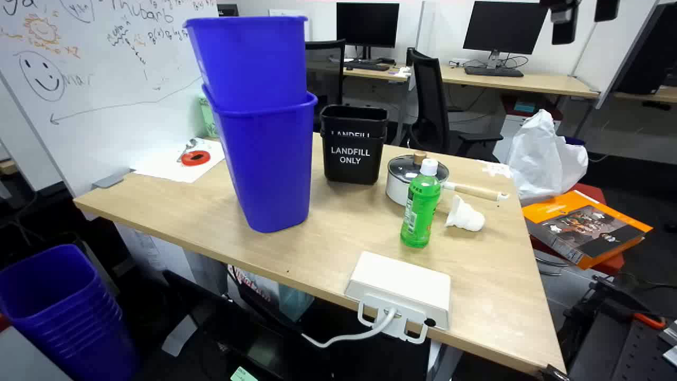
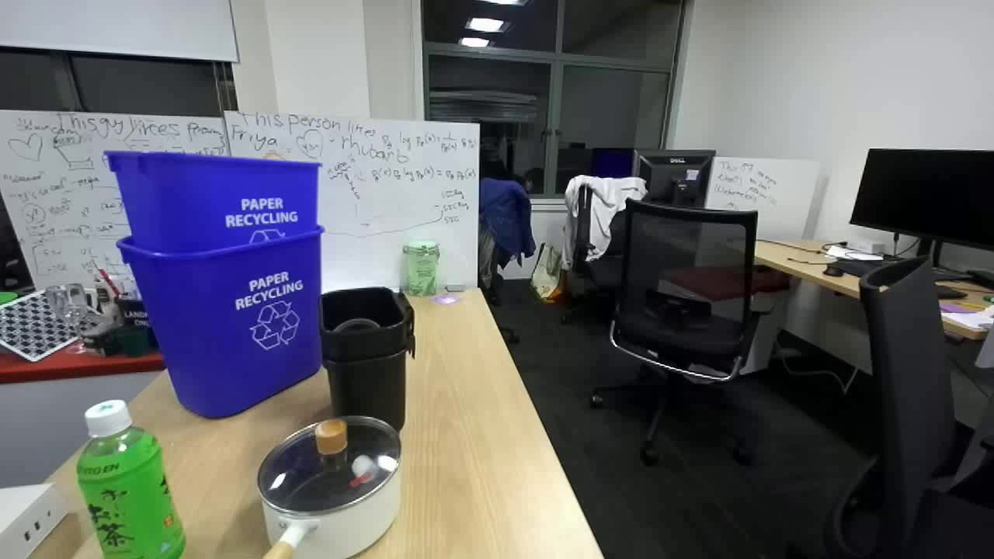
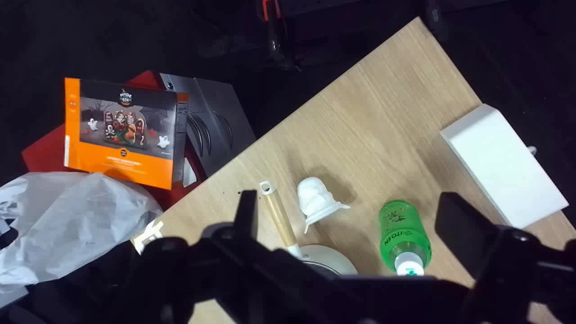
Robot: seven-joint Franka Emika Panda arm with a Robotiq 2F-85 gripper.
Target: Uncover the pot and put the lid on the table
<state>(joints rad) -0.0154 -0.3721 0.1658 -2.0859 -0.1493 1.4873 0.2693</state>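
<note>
The glass lid [image 2: 299, 481], which has a thin metal rim and a wooden knob [image 2: 331, 437], is lying flat on the white saucepan [image 2: 349, 529], so the saucepan is covered. The saucepan stands on the light-wood bench [image 1: 328, 233], and its wooden handle [image 1: 476, 192] is directed toward an edge. The end effector [image 3: 350, 211] is above the bench, well apart from the lid; in the wrist view its two fingers [image 3: 246, 215] stand wide from each other. In an exterior view its fingertips [image 1: 564, 32] appear at the upper right corner. Near the saucepan, an Ito En tea bottle [image 1: 420, 211] stands upright. Near the handle lies a white cup-like object [image 3: 317, 198]; what it is exactly, I cannot tell. Two blue paper recycling bins [image 1: 267, 164], one inside the other, are on the bench, and between them and the saucepan stand two black landfill bins [image 1: 351, 159], nested likewise. At the bench edge there is a white rectangular box [image 1: 399, 283] with a white cable [image 1: 359, 336]. Beside the bench are an orange-and-black box [image 3: 123, 135] and a white plastic bag [image 3: 76, 220].
</note>
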